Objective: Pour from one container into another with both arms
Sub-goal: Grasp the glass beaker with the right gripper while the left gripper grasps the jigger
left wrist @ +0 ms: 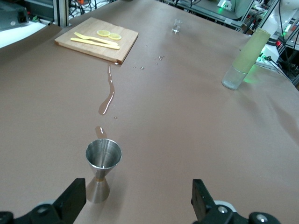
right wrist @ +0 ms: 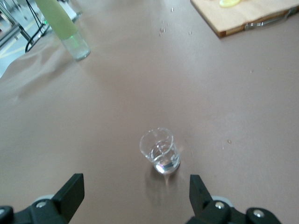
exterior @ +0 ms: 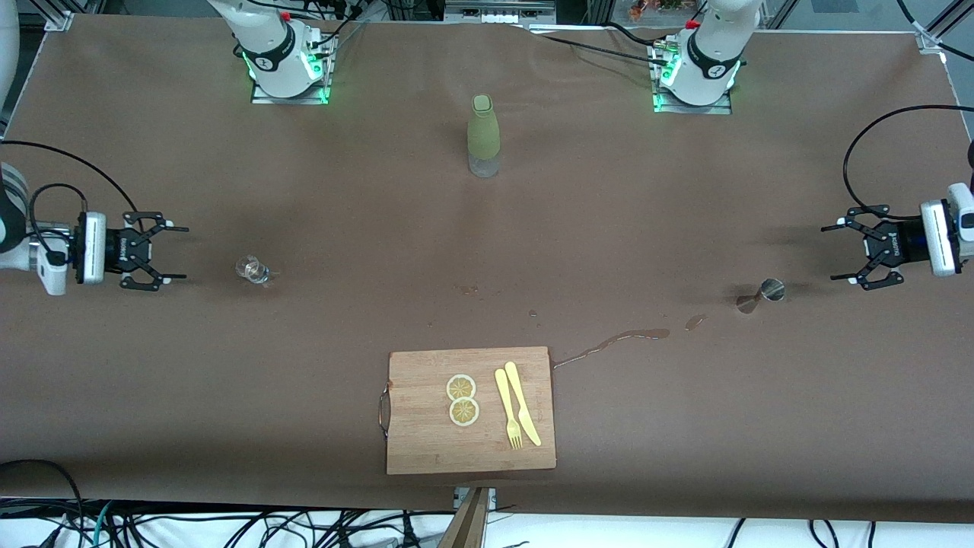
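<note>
The left gripper [exterior: 843, 253] hangs with jaws spread wide and empty at the left arm's end of the table, well above the brown cloth [exterior: 685, 190]; in its wrist view the fingers [left wrist: 70, 203] frame a steel jigger [left wrist: 103, 165] standing upright just ahead of them. The right gripper [exterior: 173, 255] hangs the same way at the right arm's end, jaws wide apart and holding nothing, with a small clear glass [exterior: 253, 270] upright on the cloth close in front of it. A green bottle [exterior: 483, 135] stands upright midway between the two bases, well apart from both grippers. Nearer the front camera lies a wooden board [exterior: 470, 449] carrying two lemon slices [exterior: 462, 399] with a yellow fork [exterior: 507, 407] and knife [exterior: 523, 402] beside them. A trail of spilled liquid [exterior: 609, 342] runs across the cloth from the board's corner toward the jigger.
</note>
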You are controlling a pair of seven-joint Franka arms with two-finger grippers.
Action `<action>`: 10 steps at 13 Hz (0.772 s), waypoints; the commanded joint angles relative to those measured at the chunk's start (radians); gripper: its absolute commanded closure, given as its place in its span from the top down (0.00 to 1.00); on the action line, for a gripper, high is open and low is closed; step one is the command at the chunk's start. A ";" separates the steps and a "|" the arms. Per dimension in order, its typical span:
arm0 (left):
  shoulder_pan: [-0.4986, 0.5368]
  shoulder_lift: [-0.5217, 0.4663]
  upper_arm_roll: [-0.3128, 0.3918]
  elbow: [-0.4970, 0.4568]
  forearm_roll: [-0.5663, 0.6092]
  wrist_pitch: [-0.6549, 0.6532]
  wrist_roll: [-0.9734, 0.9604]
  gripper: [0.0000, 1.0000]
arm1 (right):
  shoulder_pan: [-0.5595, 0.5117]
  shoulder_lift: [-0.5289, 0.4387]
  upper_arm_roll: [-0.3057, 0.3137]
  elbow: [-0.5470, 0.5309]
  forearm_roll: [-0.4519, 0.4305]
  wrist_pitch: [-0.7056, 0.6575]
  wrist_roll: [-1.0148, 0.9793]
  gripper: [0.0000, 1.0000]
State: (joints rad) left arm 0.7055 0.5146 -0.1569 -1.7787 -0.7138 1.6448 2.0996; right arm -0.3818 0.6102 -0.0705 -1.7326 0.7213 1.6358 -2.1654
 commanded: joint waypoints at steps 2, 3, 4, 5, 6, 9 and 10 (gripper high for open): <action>0.002 0.054 -0.007 0.027 -0.044 0.006 0.101 1.00 | -0.038 0.114 0.011 0.024 0.124 -0.034 -0.141 1.00; 0.002 0.077 -0.007 0.036 -0.053 0.006 0.121 1.00 | -0.037 0.135 0.011 0.024 0.148 -0.034 -0.166 1.00; 0.003 0.106 -0.007 0.048 -0.067 0.007 0.141 1.00 | -0.037 0.158 0.011 0.024 0.165 -0.034 -0.178 1.00; 0.002 0.137 -0.007 0.070 -0.078 0.009 0.154 1.00 | -0.037 0.181 0.012 0.024 0.181 -0.034 -0.197 1.00; 0.002 0.166 -0.007 0.087 -0.084 0.019 0.169 1.00 | -0.037 0.197 0.015 0.024 0.194 -0.031 -0.214 1.00; -0.011 0.199 -0.007 0.094 -0.098 0.070 0.223 1.00 | -0.031 0.227 0.023 0.024 0.205 -0.022 -0.237 1.00; -0.012 0.217 -0.007 0.096 -0.108 0.082 0.229 1.00 | -0.028 0.232 0.024 0.024 0.213 -0.021 -0.237 1.00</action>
State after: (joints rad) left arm 0.7009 0.6950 -0.1621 -1.7136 -0.7821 1.7141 2.2841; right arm -0.4027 0.8259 -0.0573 -1.7268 0.9109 1.6253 -2.3873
